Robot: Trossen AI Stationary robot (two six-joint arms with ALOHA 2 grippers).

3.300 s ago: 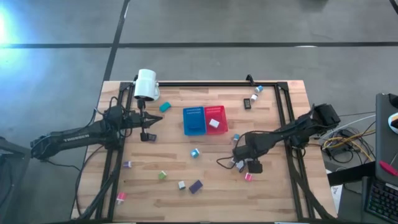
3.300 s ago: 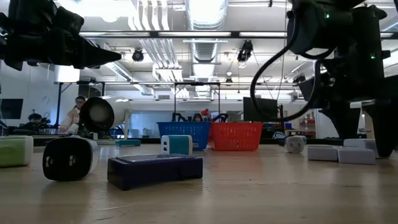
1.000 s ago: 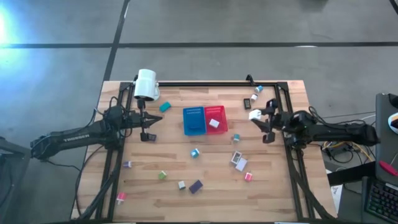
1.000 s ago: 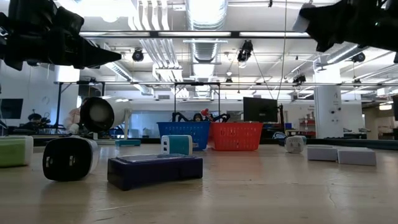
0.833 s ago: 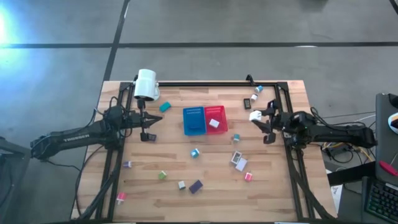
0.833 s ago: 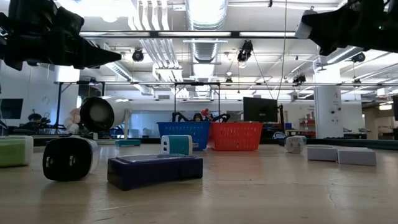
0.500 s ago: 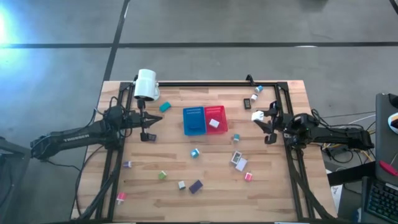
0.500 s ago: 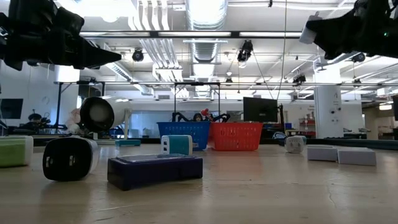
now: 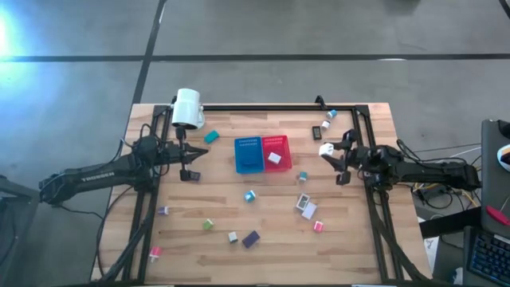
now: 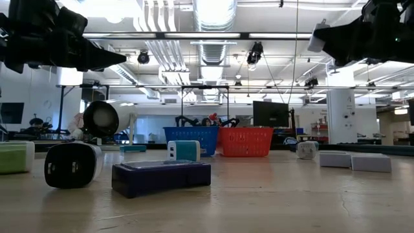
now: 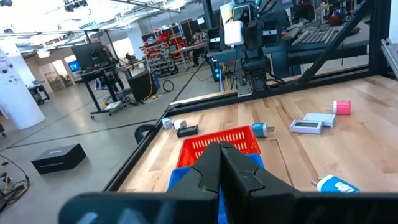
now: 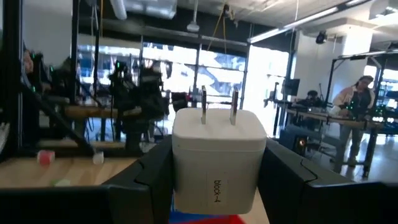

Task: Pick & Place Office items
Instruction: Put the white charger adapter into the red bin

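My right gripper [image 9: 331, 153] is raised above the table, right of the red bin [image 9: 276, 147], and is shut on a white plug block [image 12: 217, 155] with two metal prongs. The block also shows in the high view [image 9: 325, 149] and the low view [image 10: 317, 35]. My left gripper [image 9: 188, 167] is shut and empty, raised left of the blue bin [image 9: 249, 155]; its shut fingers [image 11: 221, 171] show in the left wrist view. A white piece [image 9: 274, 159] lies in the red bin. Several small office items lie loose on the table, among them a teal-and-white block [image 9: 249, 196] and a purple block [image 9: 251, 237]. My right gripper pinches the white plug block by two opposite side faces [image 12: 177, 162] between its two fingers. The fingers come about level from the table's right side. The prongs [image 12: 217, 99] stick out clear of the fingers. The block is lifted clear of the table.
A large white mug lies on its side at the far left. Two flat pale pieces [image 9: 306, 206] and a pink piece [image 9: 318, 226] lie near the front right; green [image 9: 208, 225] and pink [image 9: 155, 252] pieces lie front left. Black frame rails [image 9: 366, 183] run along the table's sides and back.
My right gripper has closed on the white plug block and lifted it from the table, and now holds it raised right of the red bin. Nothing else on the table has moved.
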